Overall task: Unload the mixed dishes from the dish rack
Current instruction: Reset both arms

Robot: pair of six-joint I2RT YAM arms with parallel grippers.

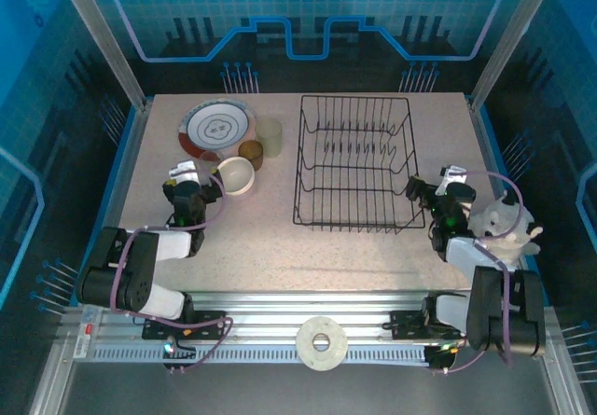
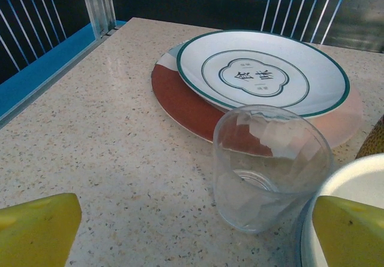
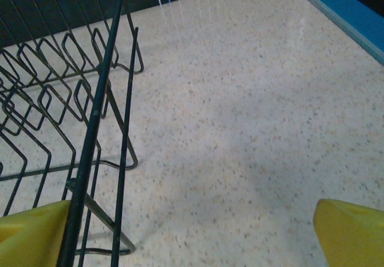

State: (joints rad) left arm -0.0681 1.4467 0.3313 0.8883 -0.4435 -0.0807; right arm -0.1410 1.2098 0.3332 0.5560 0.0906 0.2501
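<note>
Green-rimmed plate (image 2: 264,75) hides most of the red-rimmed plate (image 2: 180,99).

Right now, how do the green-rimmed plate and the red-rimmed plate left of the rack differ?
Rim: the green-rimmed plate has a thin green line; the red-rimmed plate a broad red band. Stack: green-rimmed plate on top, red-rimmed plate beneath, on the table. Size: red-rimmed plate juts out past the green-rimmed one, so it looks larger. Both are round, lie flat, outside the dish rack.
</note>
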